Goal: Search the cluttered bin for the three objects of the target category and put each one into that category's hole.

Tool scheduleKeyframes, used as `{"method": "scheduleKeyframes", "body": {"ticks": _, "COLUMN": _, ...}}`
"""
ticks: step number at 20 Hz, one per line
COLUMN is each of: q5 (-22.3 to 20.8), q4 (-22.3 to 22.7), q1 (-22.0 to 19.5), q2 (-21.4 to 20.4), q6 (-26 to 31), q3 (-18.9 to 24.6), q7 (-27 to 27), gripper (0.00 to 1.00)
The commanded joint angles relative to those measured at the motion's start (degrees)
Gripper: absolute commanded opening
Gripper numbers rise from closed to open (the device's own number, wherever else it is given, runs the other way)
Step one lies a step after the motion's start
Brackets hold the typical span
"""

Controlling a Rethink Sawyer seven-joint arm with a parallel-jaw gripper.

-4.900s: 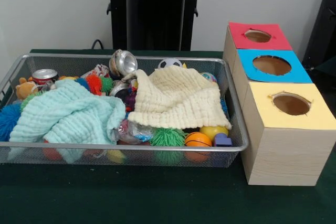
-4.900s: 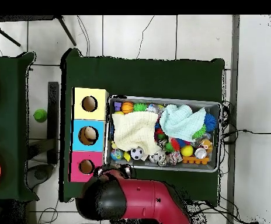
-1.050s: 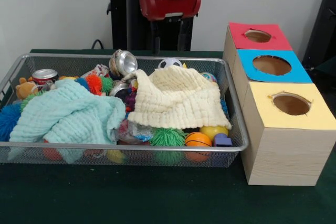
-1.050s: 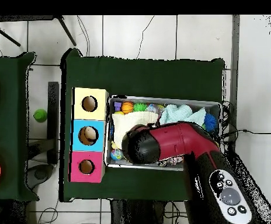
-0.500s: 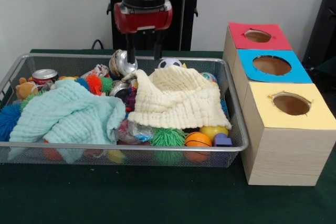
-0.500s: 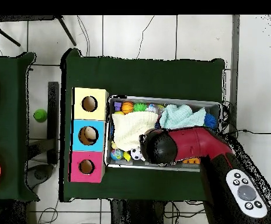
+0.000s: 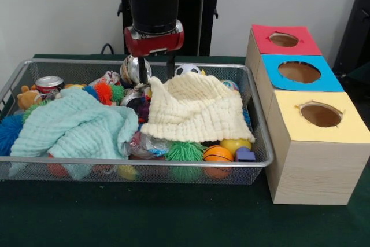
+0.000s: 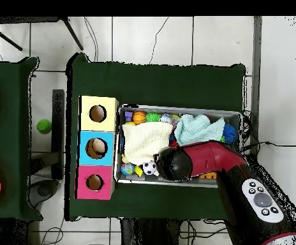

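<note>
Table [image 7: 173, 224]: dark green cloth, carrying the wire mesh bin [image 7: 254, 125] and, just beside the bin's right end in the front view, a row of three wooden boxes. Box tops, near to far: yellow box [image 7: 318, 143], blue box [image 7: 300, 73], red box [image 7: 283, 40]; each has one round hole cut in the top.

Arm [image 8: 208, 159]: red and black, reaching over the bin's far rim, wrist pointing straight down.

Bin contents, large first. Mint-green cloth [image 7: 72, 125] heaped over the left half. Cream cloth [image 7: 193, 108] draped over the centre-right, peaked toward the far side. Both hide much of the clutter beneath.

Gripper [image 7: 155, 73]: fingers spread, one on each side of a gap, tips down at the far part of the bin. Left-hand finger in the front view stands in front of the crushed silver can [image 7: 136, 69], which lies tilted with its open end forward; contact cannot be confirmed from this angle. Nothing pinched.

Smaller items: soccer ball [image 7: 186, 69] at the far rim, just right of the gripper; red can [image 7: 49, 84] upright at far left; green spiky ball [image 7: 185, 151] and small basketball [image 7: 218, 154] against the near wall; purple block [image 7: 245, 154] in the near right corner; blue spiky ball [image 7: 8, 131] at the left end.
</note>
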Motion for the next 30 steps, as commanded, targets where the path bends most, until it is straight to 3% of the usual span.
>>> {"method": "scheduleKeyframes", "body": {"ticks": 1, "q5": -3.3, "q4": -2.8, "q1": 0.2, "q2": 3.3, "q6": -1.9, "q3": 4.1, "q7": -7.3, "gripper": 1.00}}
{"method": "scheduleKeyframes", "body": {"ticks": 9, "q5": -4.3, "q4": -4.0, "q1": 1.2, "q2": 3.8, "q6": -1.6, "q3": 3.4, "q7": -6.9, "gripper": 1.00}}
{"method": "scheduleKeyframes", "body": {"ticks": 30, "q5": -11.9, "q4": -9.0, "q1": 5.5, "q2": 8.0, "q6": -0.4, "q3": -1.6, "q7": -4.0, "gripper": 1.00}}
